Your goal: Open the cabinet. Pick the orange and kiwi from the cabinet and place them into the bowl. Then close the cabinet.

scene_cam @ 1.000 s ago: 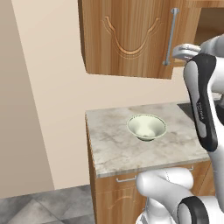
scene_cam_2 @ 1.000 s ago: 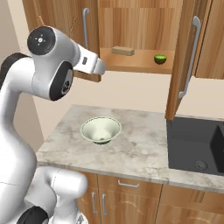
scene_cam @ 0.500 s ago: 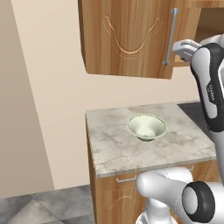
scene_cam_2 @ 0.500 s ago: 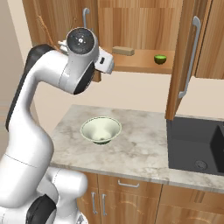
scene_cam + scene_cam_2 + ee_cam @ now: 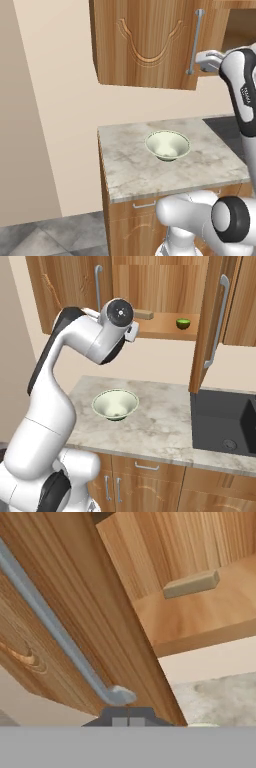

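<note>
The cabinet [image 5: 160, 286] has its right door [image 5: 212, 316] swung open, and its left door [image 5: 145, 40] fills the left of the hand view. A green kiwi [image 5: 183, 323] rests on the shelf at the right. The orange is out of view. On the counter below stands the pale bowl [image 5: 167, 145], also seen as the bowl [image 5: 115, 404], with nothing in it. My gripper [image 5: 127, 718] is shut, its tips just under the lower end of the left door's silver handle [image 5: 55, 634]. From the left base camera the gripper [image 5: 204, 59] sits beside that handle [image 5: 195, 42].
A flat tan block [image 5: 191, 584] lies on the shelf [image 5: 210, 624] left of the kiwi. A dark sink [image 5: 225, 421] is set into the marble counter [image 5: 160, 431] at the right. My own arm [image 5: 75, 366] arches over the bowl's left side.
The arm's elbow has swung up and over, and the hand has shifted a little to the right, closer to the left door's handle. The gripper stays shut.
</note>
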